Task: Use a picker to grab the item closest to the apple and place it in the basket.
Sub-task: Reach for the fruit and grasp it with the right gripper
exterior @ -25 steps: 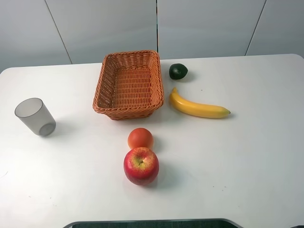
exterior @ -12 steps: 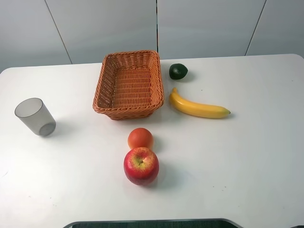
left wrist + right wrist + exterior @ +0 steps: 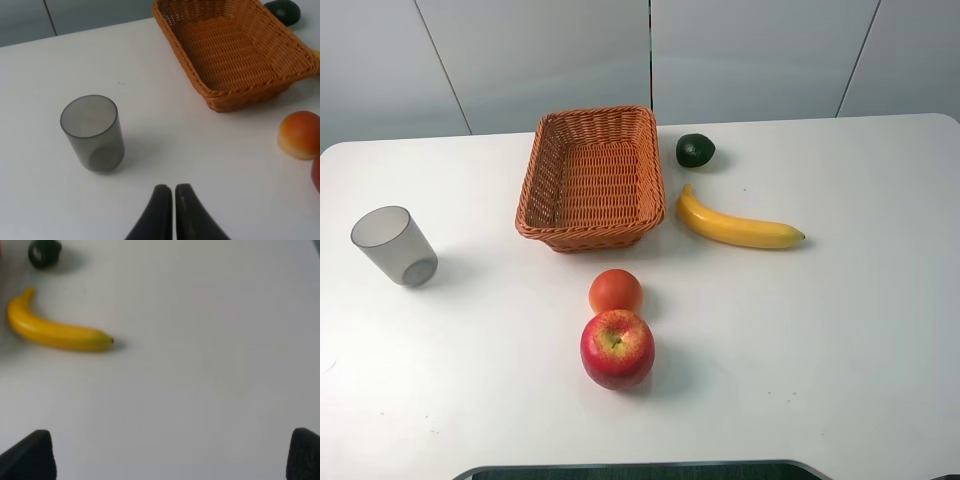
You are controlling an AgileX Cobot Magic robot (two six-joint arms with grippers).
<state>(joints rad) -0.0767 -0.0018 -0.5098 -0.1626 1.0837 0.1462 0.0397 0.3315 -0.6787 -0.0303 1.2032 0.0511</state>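
Orange is the target. It sits right against the apple, between the apple and the basket, on the white table. I judge the approach has not begun. Left gripper has its claw pressed together and empty. Right gripper has its claw spread wide and empty. For a good grab, come down with the jaws straddling the orange on its free sides, clear of the apple. Close gently, since round fruit may roll. Count: one orange, one apple, one basket, one banana, one dark green fruit, one grey cup, two grippers.
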